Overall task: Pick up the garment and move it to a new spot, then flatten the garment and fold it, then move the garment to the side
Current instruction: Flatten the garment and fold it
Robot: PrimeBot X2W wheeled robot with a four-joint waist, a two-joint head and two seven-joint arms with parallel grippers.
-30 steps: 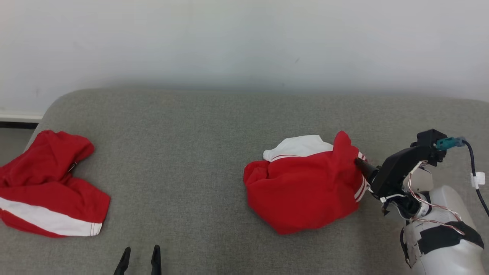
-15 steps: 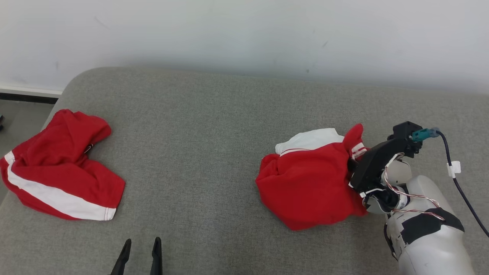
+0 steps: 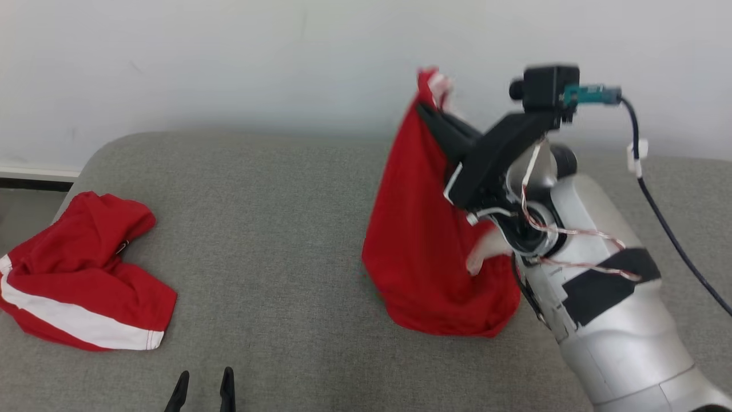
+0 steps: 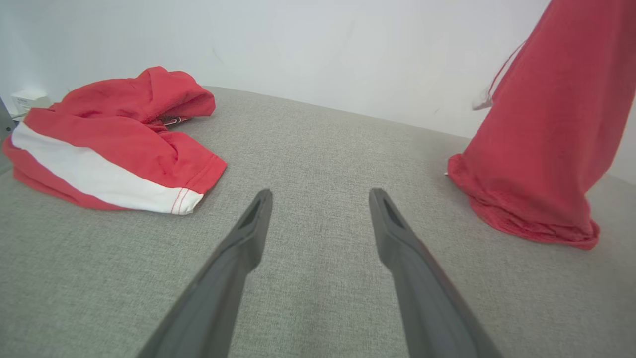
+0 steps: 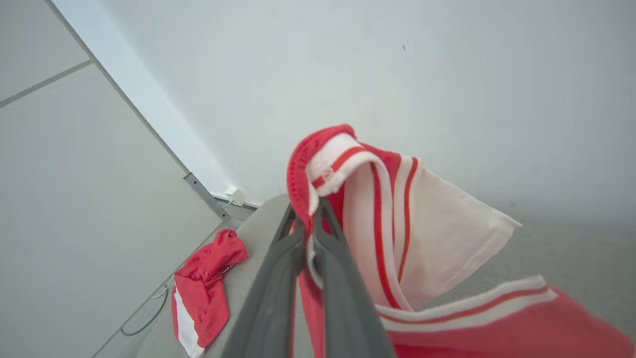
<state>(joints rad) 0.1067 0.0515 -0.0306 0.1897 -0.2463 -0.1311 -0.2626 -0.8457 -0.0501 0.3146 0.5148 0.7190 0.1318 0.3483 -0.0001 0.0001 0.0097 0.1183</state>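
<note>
Forearm of the right arm, pale with black tape, slants up from the lower right of the head view. The wrist is bent so that the right claw [image 3: 426,113] points up toward the wall [image 3: 229,57]. Its two dark fingers are pressed together on a bunched red-and-white striped edge of the garment [image 3: 420,229]. The right wrist view shows this pinch, with a white panel flopping to one side of the fingers.

From the pinch the garment hangs below the claw as a long red drape. Its lower end rests crumpled on the grey padded surface [image 3: 274,200], right of centre, so it is partly raised and partly touching.

The left claw [image 3: 203,384] sits low at the bottom edge of the head view, fingers spread with nothing between them. A second red garment [image 3: 80,274] with a white band lies crumpled at the left end of the padding, well apart from both claws.
</note>
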